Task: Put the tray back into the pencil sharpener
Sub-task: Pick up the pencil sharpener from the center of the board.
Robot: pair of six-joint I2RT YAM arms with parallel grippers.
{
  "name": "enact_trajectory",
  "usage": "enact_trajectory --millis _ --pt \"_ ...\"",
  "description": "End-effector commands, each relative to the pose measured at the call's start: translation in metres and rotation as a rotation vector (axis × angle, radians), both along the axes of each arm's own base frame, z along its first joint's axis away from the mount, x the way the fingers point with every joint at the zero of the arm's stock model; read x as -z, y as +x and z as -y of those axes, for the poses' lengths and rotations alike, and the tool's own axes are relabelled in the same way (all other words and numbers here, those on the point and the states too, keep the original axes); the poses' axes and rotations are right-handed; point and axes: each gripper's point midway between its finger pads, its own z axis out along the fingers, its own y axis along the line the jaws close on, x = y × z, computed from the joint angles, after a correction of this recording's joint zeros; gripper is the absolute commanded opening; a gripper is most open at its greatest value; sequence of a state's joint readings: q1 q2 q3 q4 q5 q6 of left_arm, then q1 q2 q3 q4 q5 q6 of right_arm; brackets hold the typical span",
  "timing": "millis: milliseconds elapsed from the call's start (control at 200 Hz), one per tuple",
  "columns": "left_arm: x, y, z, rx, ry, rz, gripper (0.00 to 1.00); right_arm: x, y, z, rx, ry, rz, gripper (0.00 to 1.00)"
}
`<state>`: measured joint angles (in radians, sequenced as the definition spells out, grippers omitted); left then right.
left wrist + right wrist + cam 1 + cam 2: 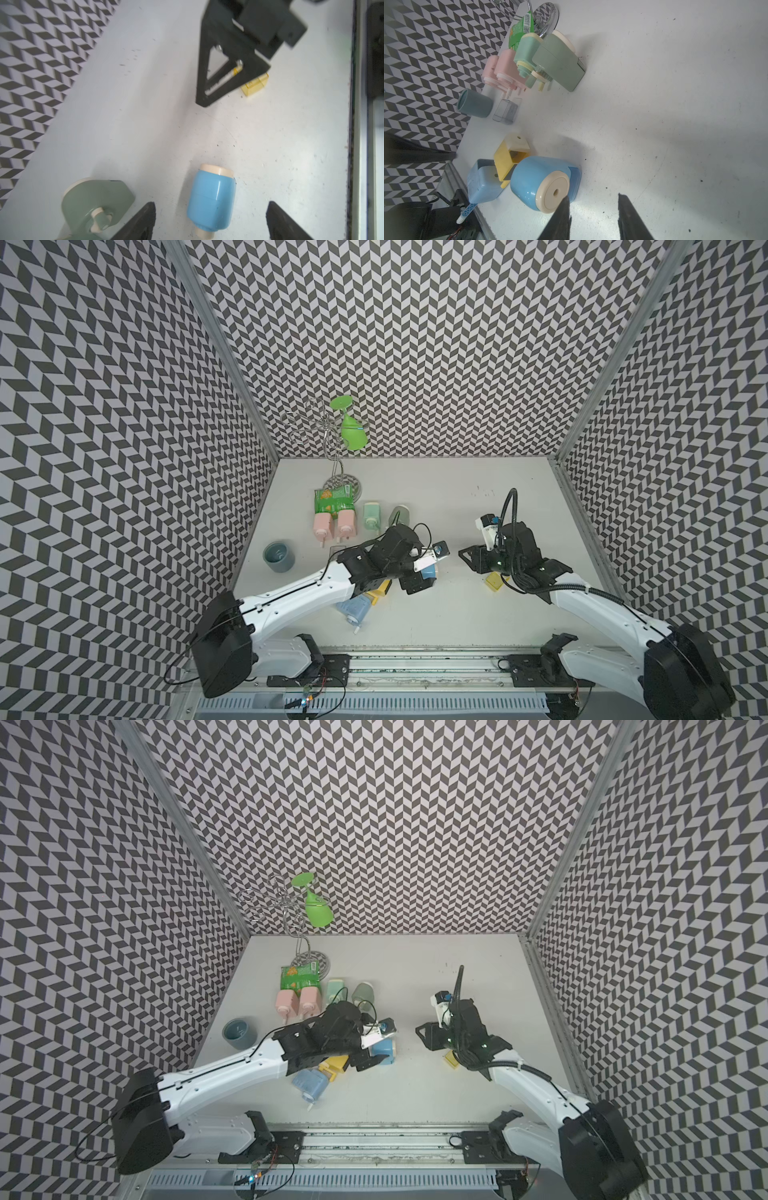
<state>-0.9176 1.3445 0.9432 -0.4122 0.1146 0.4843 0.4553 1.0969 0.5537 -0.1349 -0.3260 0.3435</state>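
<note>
Holding nothing in the part-open right end effector (592,199), with the yellow tray (496,582) on the counter (415,497) just right of its tips, under that wrist, well apart from the wide-open left end effector (211,204) straddling, not gripping, the blue sharpener (211,193) beside the empty-slotted yellow sharpener (503,158).

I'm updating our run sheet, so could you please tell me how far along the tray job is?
Done, apparently: the round blue pencil sharpener shows its translucent blue tray seated. In hand: nothing; the left gripper and right gripper are both open. Remaining: a clear yellow tray lies loose, and the boxy yellow sharpener has an empty slot.
</note>
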Motion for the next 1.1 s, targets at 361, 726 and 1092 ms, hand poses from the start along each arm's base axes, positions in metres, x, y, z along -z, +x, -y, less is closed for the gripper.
enact_trajectory --millis 361,726,1092 --pt "0.069 0.010 0.006 0.098 0.275 -0.155 0.92 -0.015 -0.007 0.003 -0.015 0.039 0.065 0.42" --pt "0.087 0.013 0.002 0.026 0.314 -0.270 0.60 -0.032 -0.006 0.002 -0.007 0.080 0.115 0.41" --pt "0.068 0.042 0.007 -0.151 0.248 -0.248 0.35 -0.044 -0.002 0.010 0.041 0.094 0.139 0.40"
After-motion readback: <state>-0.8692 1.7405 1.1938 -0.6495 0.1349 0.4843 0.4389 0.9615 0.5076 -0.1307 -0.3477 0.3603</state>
